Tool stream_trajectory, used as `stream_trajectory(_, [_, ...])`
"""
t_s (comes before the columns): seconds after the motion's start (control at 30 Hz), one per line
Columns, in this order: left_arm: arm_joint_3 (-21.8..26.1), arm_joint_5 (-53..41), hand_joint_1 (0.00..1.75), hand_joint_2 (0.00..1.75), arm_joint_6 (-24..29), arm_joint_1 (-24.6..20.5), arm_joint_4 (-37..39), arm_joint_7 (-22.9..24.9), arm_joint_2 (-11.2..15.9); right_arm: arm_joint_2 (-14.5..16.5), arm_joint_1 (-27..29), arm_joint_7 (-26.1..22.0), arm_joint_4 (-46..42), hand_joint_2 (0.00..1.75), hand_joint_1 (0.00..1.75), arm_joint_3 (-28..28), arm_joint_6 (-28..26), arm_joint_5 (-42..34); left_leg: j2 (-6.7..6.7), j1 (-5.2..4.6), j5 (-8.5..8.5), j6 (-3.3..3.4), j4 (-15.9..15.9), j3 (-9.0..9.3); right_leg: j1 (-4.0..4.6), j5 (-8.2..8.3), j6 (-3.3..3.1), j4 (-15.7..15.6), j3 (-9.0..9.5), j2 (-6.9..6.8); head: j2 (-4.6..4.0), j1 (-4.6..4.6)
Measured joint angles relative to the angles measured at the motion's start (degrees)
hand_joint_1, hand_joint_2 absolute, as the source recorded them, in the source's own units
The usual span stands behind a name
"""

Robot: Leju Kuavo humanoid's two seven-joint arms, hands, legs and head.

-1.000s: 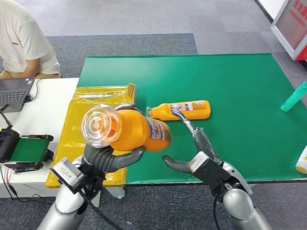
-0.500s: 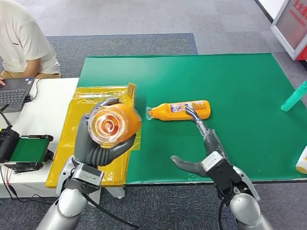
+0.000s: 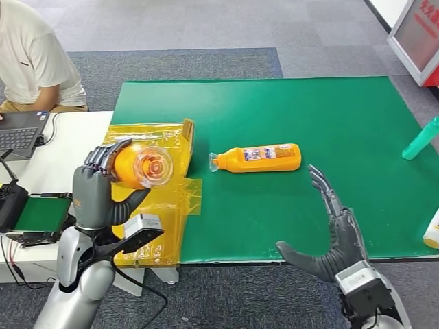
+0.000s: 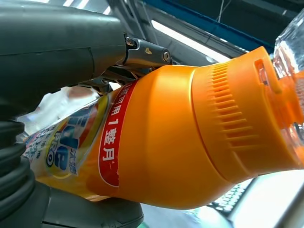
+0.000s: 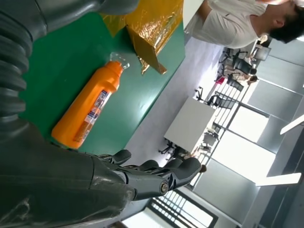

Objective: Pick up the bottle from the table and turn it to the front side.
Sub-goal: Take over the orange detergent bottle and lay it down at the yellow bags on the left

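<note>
The left hand [image 3: 93, 195] gripped the orange plastic bottle with a clear cap [image 3: 138, 165], cap toward the camera (probably mid-turn). The right hand [image 3: 339, 236] hung open, holding nothing.

I see the held bottle [image 4: 168, 137] as smooth, glossy orange plastic with a ribbed collar, a clear plastic cap [image 3: 153, 166] and a shiny printed label. My left hand [image 3: 96, 195] looks like matt dark-grey plastic with a small bare metal hinge; the right hand [image 3: 339, 236] has the same dull finish. The second bottle [image 3: 257, 157] is equally glossy. The green mat [image 3: 331, 116] looks smooth and slightly shiny, and by its left edge the yellow film [image 3: 171, 199] is crinkled and shiny.
</note>
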Motion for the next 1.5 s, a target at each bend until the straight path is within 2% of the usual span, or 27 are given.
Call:
stream_trajectory(0.23, [3.2,-8.7,1.75,1.75,-0.1,-0.1,4.7,3.4,1.8,0.0,3.7,-1.1,-3.6,1.75,0.00,-2.1,1.0,0.4,0.00,0.00,0.00,0.00,0.0,0.00,0.00,0.00,-0.01,0.0,-0.03,0.01,0.00,-0.01])
stream_trajectory(0.37, [3.4,-15.2,1.75,1.75,-2.8,-2.0,8.8,6.4,3.0,0.0,3.9,-1.2,-4.3,1.75,0.00,-2.3,2.0,0.3,0.00,0.00,0.02,-0.01,0.0,0.00,0.00,0.02,-0.01,0.0,-0.03,0.01,0.00,-0.01])
stream_trajectory(0.63, [3.3,-10.4,1.75,1.75,-9.5,-6.7,21.4,5.4,4.1,-0.1,4.4,-1.2,-5.3,1.75,0.00,-2.3,3.0,0.3,0.00,0.00,0.05,-0.03,0.0,0.01,0.00,0.05,-0.04,0.0,-0.05,0.01,0.01,-0.01])
stream_trajectory(0.9, [1.6,-10.9,1.75,1.75,-11.9,-11.6,35.7,6.0,1.3,-0.6,5.7,-1.9,-6.2,1.75,0.00,-3.1,4.0,0.4,0.00,-0.01,0.02,0.00,0.0,-0.01,-0.03,0.04,0.00,0.0,-0.03,0.01,0.00,0.00])
stream_trajectory(1.03, [0.9,-10.8,1.75,1.75,-11.8,-13.8,40.2,6.1,0.2,-0.7,6.1,-2.0,-6.4,1.75,0.00,-3.3,4.2,0.6,0.00,-0.03,0.01,0.00,0.0,0.02,-0.03,0.04,-0.01,0.0,0.00,0.01,0.00,-0.01])
stream_trajectory(1.5, [-1.6,-11.0,1.75,1.75,-11.7,-16.2,46.2,5.1,-1.0,-0.7,6.1,-1.8,-6.4,1.75,0.00,-3.3,4.5,0.7,0.00,-0.03,0.01,0.00,0.0,0.03,-0.03,0.04,-0.01,0.0,0.02,0.02,0.01,0.00])
